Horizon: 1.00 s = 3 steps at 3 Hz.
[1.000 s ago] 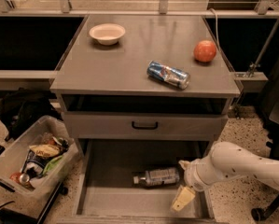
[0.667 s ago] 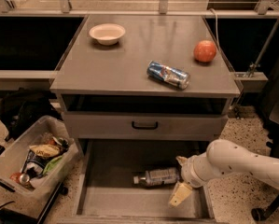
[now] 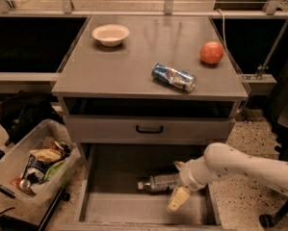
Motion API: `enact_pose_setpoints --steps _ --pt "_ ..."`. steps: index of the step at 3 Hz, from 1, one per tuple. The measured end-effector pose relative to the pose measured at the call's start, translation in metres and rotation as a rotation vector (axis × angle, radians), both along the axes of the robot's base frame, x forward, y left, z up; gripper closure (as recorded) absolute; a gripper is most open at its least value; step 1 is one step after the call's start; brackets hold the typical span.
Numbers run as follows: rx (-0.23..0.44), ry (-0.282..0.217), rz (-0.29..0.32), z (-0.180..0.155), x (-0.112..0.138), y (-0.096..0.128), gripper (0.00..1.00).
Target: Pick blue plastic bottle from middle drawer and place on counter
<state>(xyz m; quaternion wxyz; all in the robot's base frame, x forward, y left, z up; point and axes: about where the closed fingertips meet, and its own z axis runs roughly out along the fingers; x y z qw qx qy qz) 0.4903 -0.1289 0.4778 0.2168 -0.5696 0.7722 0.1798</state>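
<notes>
The bottle [image 3: 155,183] lies on its side in the open drawer [image 3: 110,206], lower middle of the frame (under the desk [image 3: 119,66]). The hand [image 3: 176,186] is at its right end, fingers spread wide, gripping nothing.

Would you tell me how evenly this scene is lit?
Camera view: the counter is well lit with a sheen; the middle drawer sits in shadow below it, so the blue plastic bottle looks dim, while the pale gripper at its base stands out.

You're in a lab-type space: grey metal cabinet [image 3: 110,129], speckled floor [image 3: 242,146], clear plastic junk bin [image 3: 37,127]; gripper [image 3: 176,186] inside the open grey drawer [image 3: 114,206].
</notes>
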Motion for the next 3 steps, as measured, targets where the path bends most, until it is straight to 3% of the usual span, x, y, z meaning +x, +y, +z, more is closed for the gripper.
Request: enact_pose_setpoints --steps 1,2,3 --pt "0.03 0.014 0.046 -0.0275 0.0151 0.0207 0.0" --pt "0.03 0.014 0.046 -0.0275 0.0151 0.0207 0.0" --pt "-0.02 -0.016 0.005 -0.0277 0.0202 0.0238 0.0"
